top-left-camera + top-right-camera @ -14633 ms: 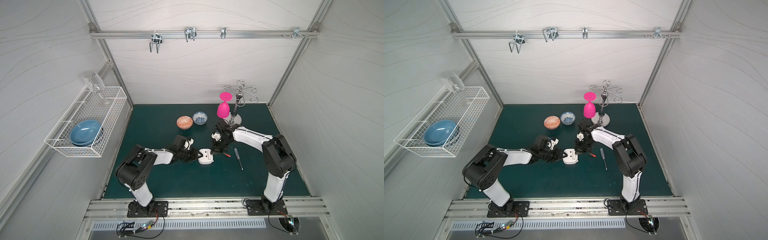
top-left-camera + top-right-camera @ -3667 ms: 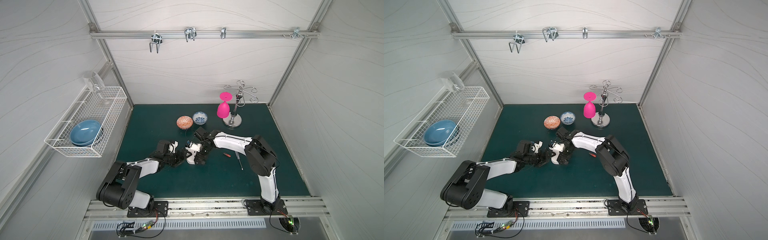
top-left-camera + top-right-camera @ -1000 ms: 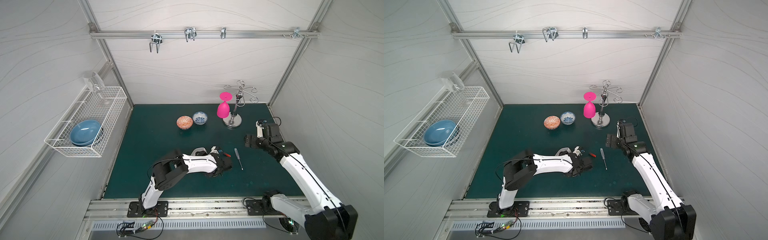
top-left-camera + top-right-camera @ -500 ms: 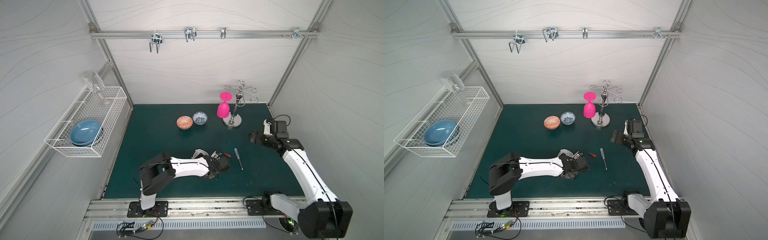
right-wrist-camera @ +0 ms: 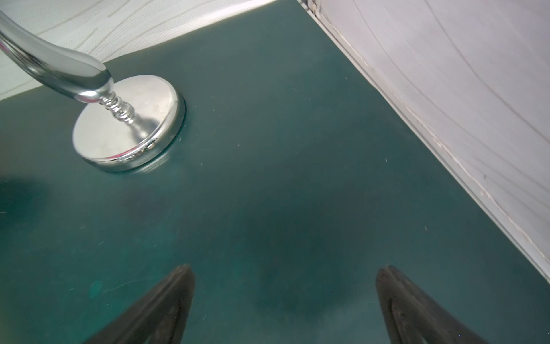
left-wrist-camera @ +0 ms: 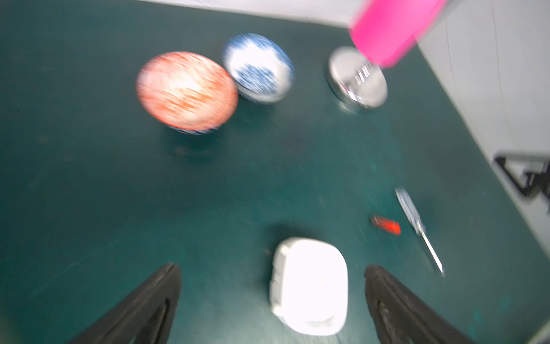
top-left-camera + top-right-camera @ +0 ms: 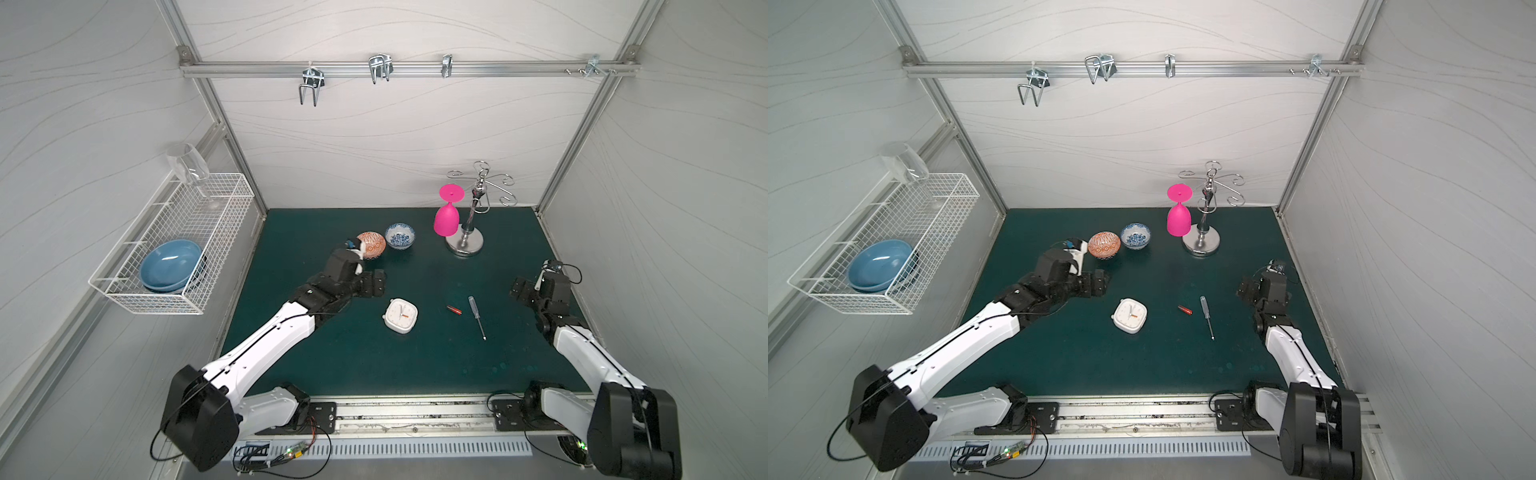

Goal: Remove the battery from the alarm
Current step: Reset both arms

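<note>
two grippers, both spread wide & holding nothing. left gripper hangs near the small white rounded-square alarm clock, on its far-left side, not touching. the clock lies dial-up around mid dark green mat. tiny red-orange cylindrical battery lies loose on the mat to the clock's right, apart from it, w/ the clear-handled screwdriver just beside. right gripper is over bare mat near the right wall edge, chrome stand base off to one side. orange patterned bowl & blue-white bowl sit close behind the left gripper. wide bare mat btwn clock & front rail.
</note>
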Tool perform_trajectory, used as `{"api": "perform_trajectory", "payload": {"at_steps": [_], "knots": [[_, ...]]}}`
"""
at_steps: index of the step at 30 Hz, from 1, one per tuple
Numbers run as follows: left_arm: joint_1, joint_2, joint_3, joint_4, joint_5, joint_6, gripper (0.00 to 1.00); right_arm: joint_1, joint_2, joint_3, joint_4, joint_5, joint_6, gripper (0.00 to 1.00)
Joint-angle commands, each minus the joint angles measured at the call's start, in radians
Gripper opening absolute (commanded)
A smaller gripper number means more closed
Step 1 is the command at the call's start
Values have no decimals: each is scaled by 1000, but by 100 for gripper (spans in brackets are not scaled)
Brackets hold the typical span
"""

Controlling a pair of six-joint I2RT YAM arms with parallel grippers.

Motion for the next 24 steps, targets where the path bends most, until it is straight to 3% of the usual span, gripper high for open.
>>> {"api": "perform_trajectory", "payload": {"at_steps": [1, 4, 8, 11, 15, 18, 24], "knots": [[128, -31, -32, 69, 38, 5, 100, 4, 93, -68, 431, -42, -69, 99], [216, -66, -107, 173, -77, 59, 100, 16, 215, -87, 583, -104, -94, 99], [239, -112, -309, 492, -290, 225, 100, 57, 382, -82, 715, -134, -158, 99], [252, -72, -393, 649, -402, 310, 100, 63, 433, -9, 604, -123, -157, 99], [282, 55, -443, 831, -403, 404, 100, 54, 441, 22, 567, -133, -147, 99], [322, 168, -475, 1006, -276, 451, 100, 54, 443, 24, 561, -132, -147, 99], [423, 387, -545, 1290, -123, 395, 100, 55, 442, 24, 562, -130, -147, 99]]}}
